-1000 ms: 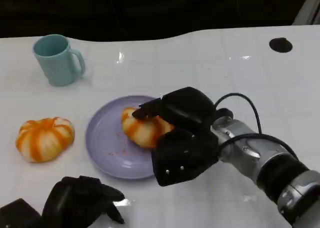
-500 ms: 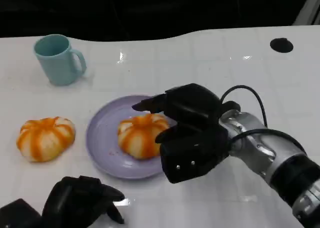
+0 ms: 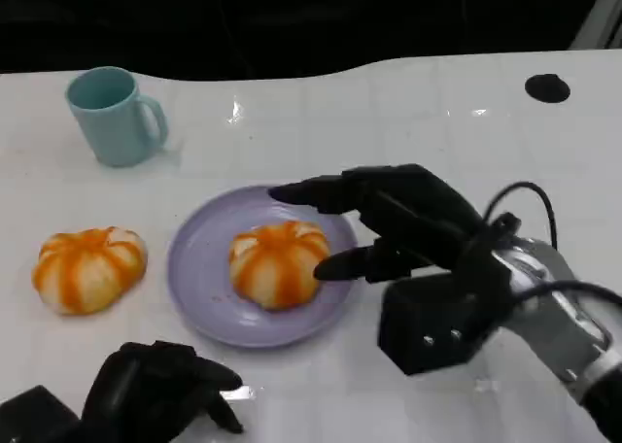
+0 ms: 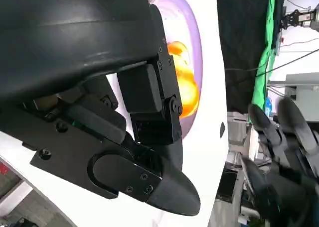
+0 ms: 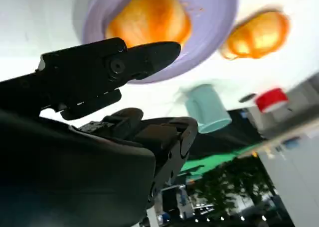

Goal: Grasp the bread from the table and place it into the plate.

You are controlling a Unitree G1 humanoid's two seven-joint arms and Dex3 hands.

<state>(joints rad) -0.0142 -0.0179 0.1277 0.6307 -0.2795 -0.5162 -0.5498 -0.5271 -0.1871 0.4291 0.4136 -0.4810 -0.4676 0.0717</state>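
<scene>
An orange-and-white striped bread roll lies on the lavender plate at the table's middle; the right wrist view shows the same roll on the plate. My right hand hovers just right of the roll, fingers spread and holding nothing, its fingertips close to the bread without touching. A second striped roll sits on the table left of the plate. My left hand rests low at the front left edge, fingers curled in on nothing.
A teal mug stands at the back left. A small black disc lies at the back right. The white table has bare room behind and to the right of the plate.
My right hand let go of the roll onto the plate, opened, and drew back to the right. The left hand has not moved.
</scene>
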